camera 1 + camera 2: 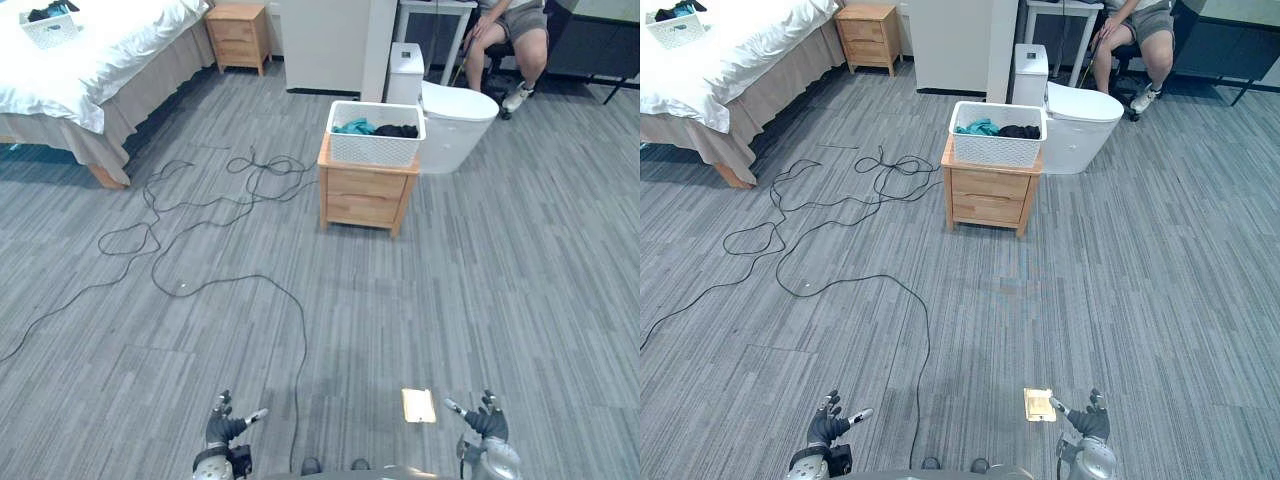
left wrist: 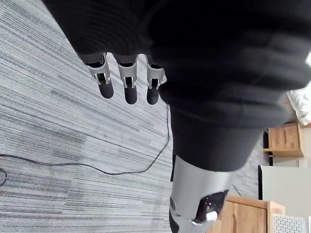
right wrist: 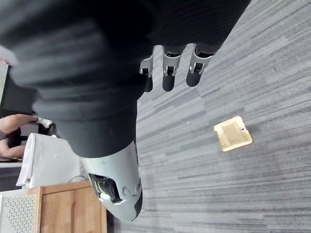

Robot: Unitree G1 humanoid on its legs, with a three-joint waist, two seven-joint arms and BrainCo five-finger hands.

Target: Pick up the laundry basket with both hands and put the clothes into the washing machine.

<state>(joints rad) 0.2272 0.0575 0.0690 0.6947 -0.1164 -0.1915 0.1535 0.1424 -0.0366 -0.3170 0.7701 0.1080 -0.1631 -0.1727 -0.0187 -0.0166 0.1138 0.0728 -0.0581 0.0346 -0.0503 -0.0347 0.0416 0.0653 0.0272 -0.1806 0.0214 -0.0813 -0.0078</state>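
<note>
Nearest, the left hand (image 1: pixel 223 428) at seven o'clock and the right hand (image 1: pixel 488 422) at five hang low, fingers loose and straight and holding nothing (sensible, with the load well out of reach). Farther off at twelve o'clock, the white laundry basket (image 1: pixel 374 148) sits on a wooden nightstand (image 1: pixel 364 195). That probably puts it at lifting height, with the clothes (image 1: pixel 375 128) inside. Just behind at one o'clock stands a white toilet.

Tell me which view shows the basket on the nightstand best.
Left eye view: the whole laundry basket sits on the nightstand, clothes visible inside. Right eye view matches; both wrist views catch a corner.
</note>
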